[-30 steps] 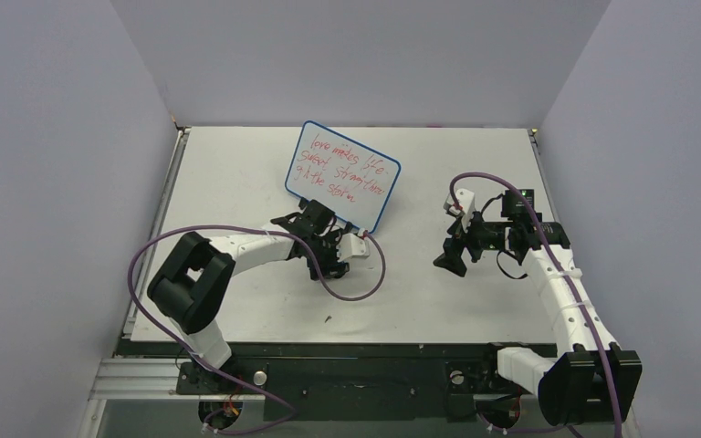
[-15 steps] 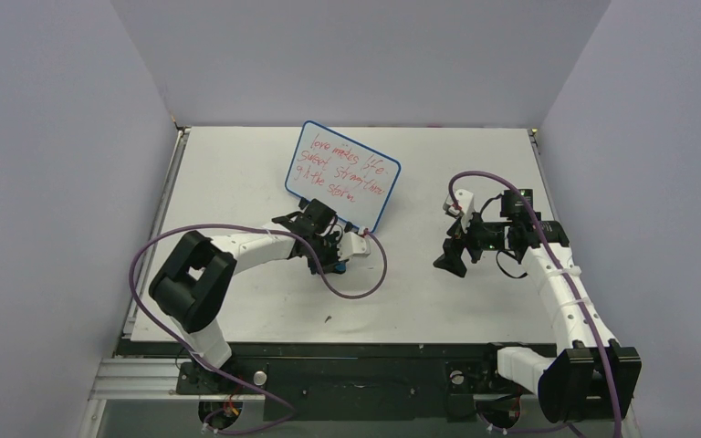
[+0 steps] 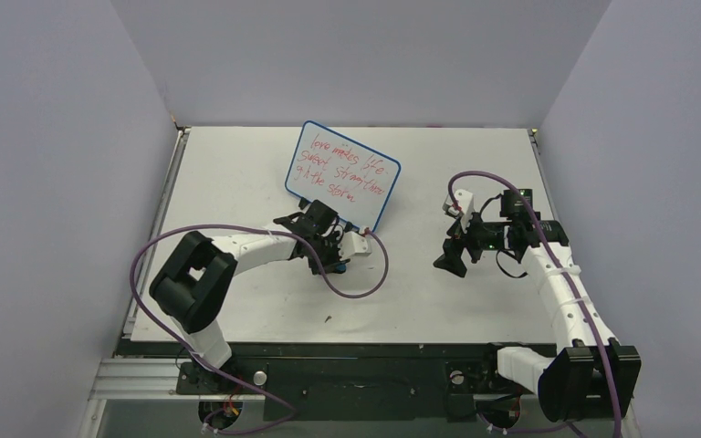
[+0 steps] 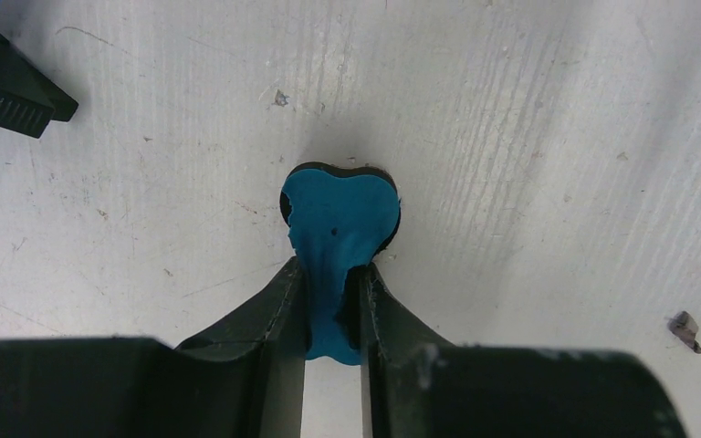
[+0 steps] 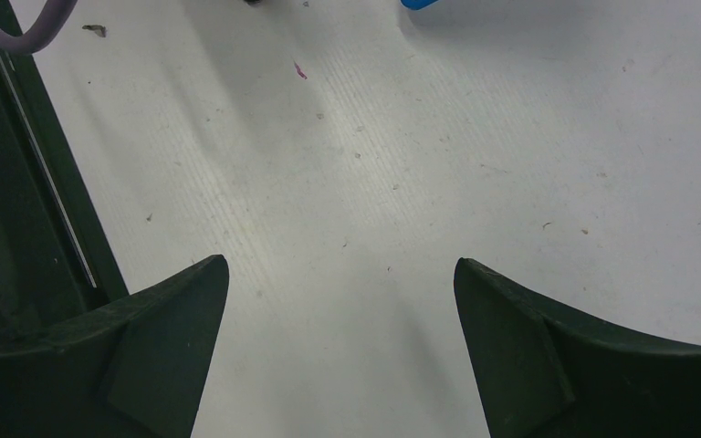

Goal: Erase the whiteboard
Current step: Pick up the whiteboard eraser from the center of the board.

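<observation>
Whiteboard (image 3: 342,176) stands just beyond left end effector (image 4: 333,278), which pinches blue eraser (image 4: 342,214).

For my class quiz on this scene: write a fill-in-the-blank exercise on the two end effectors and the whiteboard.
1. The left end effector is shut on a ___ eraser.
2. The right end effector stands open over the table and holds ___.
3. The handwriting on the whiteboard is ___ in colour.
4. The whiteboard stands nearer the ___ end effector.

Missing words: blue; nothing; red; left.
</observation>
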`<action>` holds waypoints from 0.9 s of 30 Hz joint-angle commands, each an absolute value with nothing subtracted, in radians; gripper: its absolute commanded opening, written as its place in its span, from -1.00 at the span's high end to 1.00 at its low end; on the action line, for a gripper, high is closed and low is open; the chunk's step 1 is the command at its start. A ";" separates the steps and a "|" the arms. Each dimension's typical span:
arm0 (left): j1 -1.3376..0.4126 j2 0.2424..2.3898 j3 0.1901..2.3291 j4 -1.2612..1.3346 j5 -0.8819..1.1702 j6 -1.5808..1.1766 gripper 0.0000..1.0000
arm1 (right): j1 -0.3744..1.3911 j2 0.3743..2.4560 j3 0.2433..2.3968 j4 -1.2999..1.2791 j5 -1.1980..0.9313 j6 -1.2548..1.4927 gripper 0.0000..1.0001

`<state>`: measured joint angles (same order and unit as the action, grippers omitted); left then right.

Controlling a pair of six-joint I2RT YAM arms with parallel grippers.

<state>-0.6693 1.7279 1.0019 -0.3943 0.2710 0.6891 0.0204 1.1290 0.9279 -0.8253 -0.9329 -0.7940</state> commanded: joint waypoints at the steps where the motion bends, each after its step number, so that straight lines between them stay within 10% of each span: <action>1: -0.684 1.755 1.016 -0.386 0.262 0.669 0.89 | 0.023 1.139 0.971 -0.822 -0.974 -0.811 -0.78; 27: -0.494 1.053 0.846 -0.184 0.337 0.044 1.00 | 0.009 1.155 0.987 -0.808 -0.887 -0.781 -0.74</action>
